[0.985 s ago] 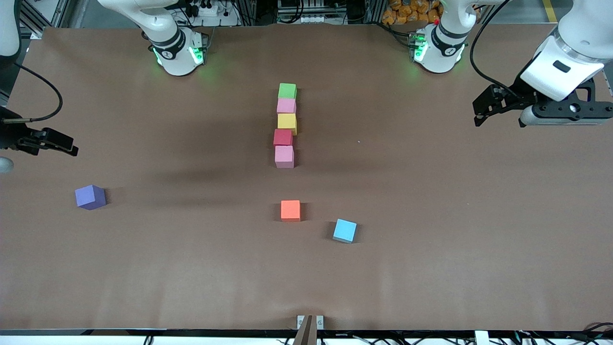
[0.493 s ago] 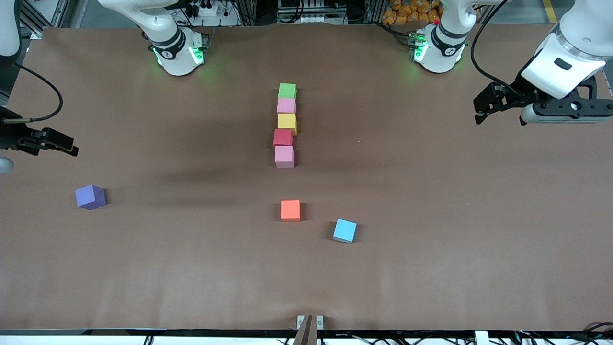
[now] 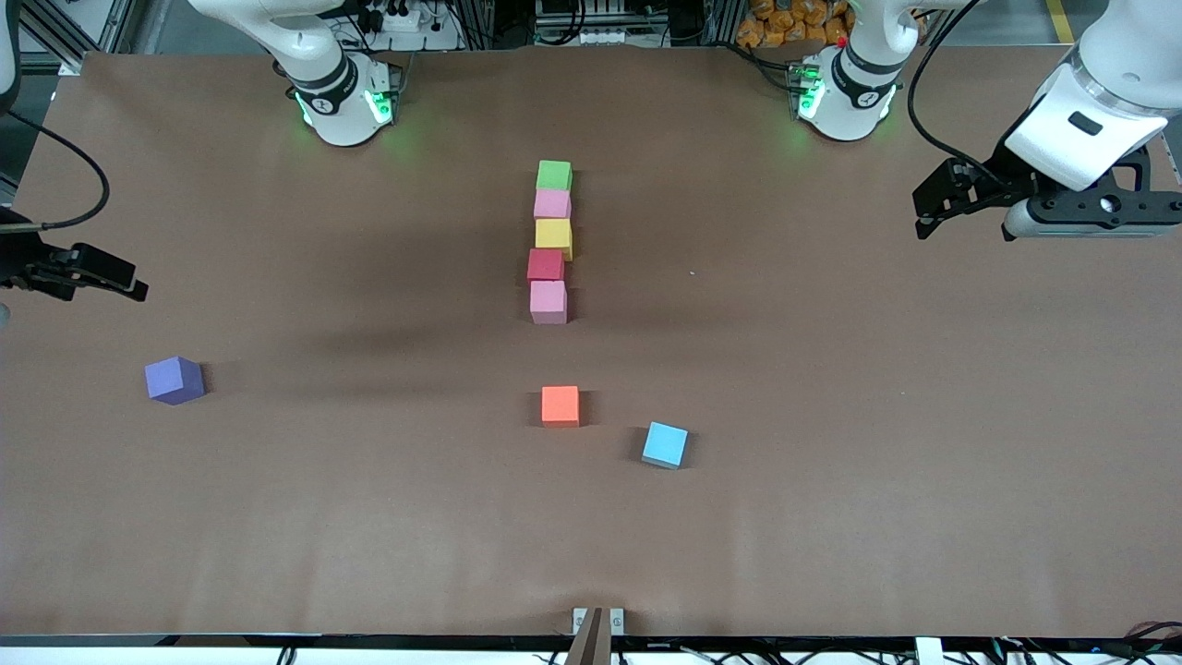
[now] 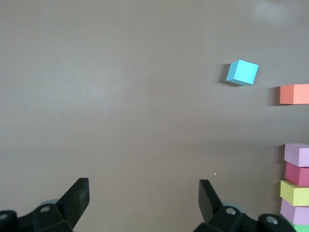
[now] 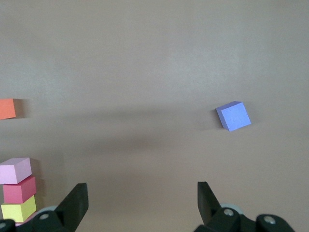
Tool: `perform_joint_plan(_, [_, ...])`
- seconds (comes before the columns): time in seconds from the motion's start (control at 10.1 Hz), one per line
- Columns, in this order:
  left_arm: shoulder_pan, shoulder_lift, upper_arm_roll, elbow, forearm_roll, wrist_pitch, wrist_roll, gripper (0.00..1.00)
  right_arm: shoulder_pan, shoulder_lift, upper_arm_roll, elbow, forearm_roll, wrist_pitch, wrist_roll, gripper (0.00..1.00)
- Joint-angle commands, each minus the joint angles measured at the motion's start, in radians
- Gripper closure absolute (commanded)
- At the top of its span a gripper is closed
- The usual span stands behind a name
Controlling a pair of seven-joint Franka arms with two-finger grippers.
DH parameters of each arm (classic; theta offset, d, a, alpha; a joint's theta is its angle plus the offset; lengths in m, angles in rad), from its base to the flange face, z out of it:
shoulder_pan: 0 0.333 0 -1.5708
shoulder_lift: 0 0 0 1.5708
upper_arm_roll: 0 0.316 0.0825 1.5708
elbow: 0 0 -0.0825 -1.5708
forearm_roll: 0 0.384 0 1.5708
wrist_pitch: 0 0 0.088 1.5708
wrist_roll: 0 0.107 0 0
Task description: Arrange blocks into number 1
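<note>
Five blocks lined up mid-worktop (image 3: 831, 517), both grippers empty at the ends.

From near to far, pink (image 3: 548, 302), red (image 3: 545, 264), yellow (image 3: 553, 235), pink (image 3: 552, 202) and green (image 3: 554, 174) are seen in a touching column, well apart from the spread fingers (image 4: 76, 197) of the left gripper (image 4: 143, 199) and right gripper (image 5: 142, 199).

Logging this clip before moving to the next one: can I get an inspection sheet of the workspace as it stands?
Surface: brown paper-covered table, flat.
Job's things: green cube, pink cube, yellow cube, red cube, second pink cube in one touching column; red sits slightly off line.
Clutter: orange cube, light blue cube, purple cube, all loose, apart.
Grippers: left gripper open, empty, waiting; right gripper open, empty.
Cables: black cable on the left arm.
Surroundings: orange items and equipment beyond the far table edge.
</note>
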Motion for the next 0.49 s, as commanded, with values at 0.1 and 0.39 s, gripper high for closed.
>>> perform_joint_plan(0.1, [0.005, -0.007, -0.004, 0.006, 0.006, -0.019, 0.010, 0.00, -0.009, -0.045, 0.006, 0.004, -0.002, -0.020, -0.025, 0.00])
perform_joint_plan(0.39, [0.005, -0.007, -0.004, 0.006, 0.006, -0.019, 0.010, 0.00, 0.002, -0.065, 0.014, 0.004, -0.056, -0.025, -0.025, 0.00])
